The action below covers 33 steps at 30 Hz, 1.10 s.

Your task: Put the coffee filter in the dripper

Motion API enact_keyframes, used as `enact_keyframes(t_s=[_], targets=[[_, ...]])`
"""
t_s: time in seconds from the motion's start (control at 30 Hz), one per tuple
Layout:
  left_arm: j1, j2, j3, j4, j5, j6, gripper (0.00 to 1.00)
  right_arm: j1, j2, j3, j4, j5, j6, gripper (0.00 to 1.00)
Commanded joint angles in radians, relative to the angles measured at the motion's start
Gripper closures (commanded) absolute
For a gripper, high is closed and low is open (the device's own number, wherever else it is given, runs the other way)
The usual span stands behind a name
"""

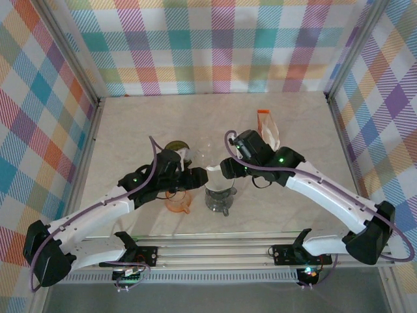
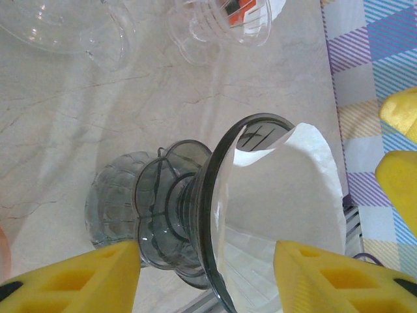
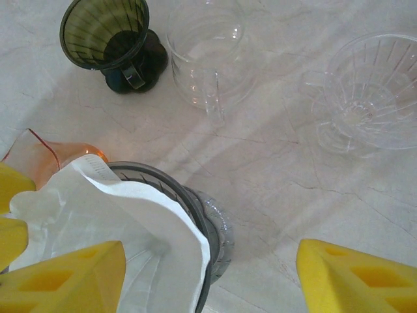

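Near the middle of the table [image 1: 130, 124], toward its near edge, we see the filter [image 3: 140, 215] lying in the grey dripper [image 2: 176, 208], one flap above the rim. We judge seating is the step in hand. Next calls for a gentle push down, then backing off. Both arms reach inward and low. The left gripper [image 2: 205, 257] is spread astride the cone, and the right gripper [image 3: 210, 261] is spread above it, pinching nothing.

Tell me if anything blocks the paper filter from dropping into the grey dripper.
Nothing visible does. The filter already lies inside the grey dripper, with its upper edge poking above the rim.
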Motion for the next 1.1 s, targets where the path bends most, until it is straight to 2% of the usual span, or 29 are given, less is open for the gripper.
enact_keyframes(t_s=[0.0, 0.23, 0.43, 0.57, 0.67, 0.83, 0.93, 1.07], targets=[[-0.014, -0.04, 0.011, -0.025, -0.01, -0.012, 0.4, -0.003, -0.059, -0.031, 0.02, 0.023, 0.04, 0.3], [-0.014, -0.166, 0.017, -0.119, -0.11, -0.006, 0.31, -0.003, -0.221, -0.154, 0.054, 0.054, 0.082, 0.3], [-0.014, -0.333, -0.006, -0.201, -0.244, -0.011, 0.24, -0.003, -0.358, -0.271, 0.091, 0.074, 0.099, 0.29], [-0.013, -0.431, -0.043, -0.264, -0.361, -0.038, 0.17, -0.003, -0.446, -0.361, 0.123, 0.085, 0.122, 0.22], [-0.013, -0.508, -0.094, -0.288, -0.419, -0.073, 0.13, -0.003, -0.516, -0.444, 0.163, 0.078, 0.126, 0.23], [-0.013, -0.625, -0.172, -0.33, -0.444, -0.095, 0.05, -0.003, -0.622, -0.546, 0.15, 0.064, 0.141, 0.22], [-0.014, -0.626, -0.177, -0.397, -0.44, -0.081, 0.07, -0.003, -0.653, -0.593, 0.143, 0.036, 0.154, 0.22], [-0.013, -0.569, -0.183, -0.463, -0.446, -0.086, 0.2, -0.003, -0.658, -0.635, 0.152, -0.014, 0.173, 0.22]])
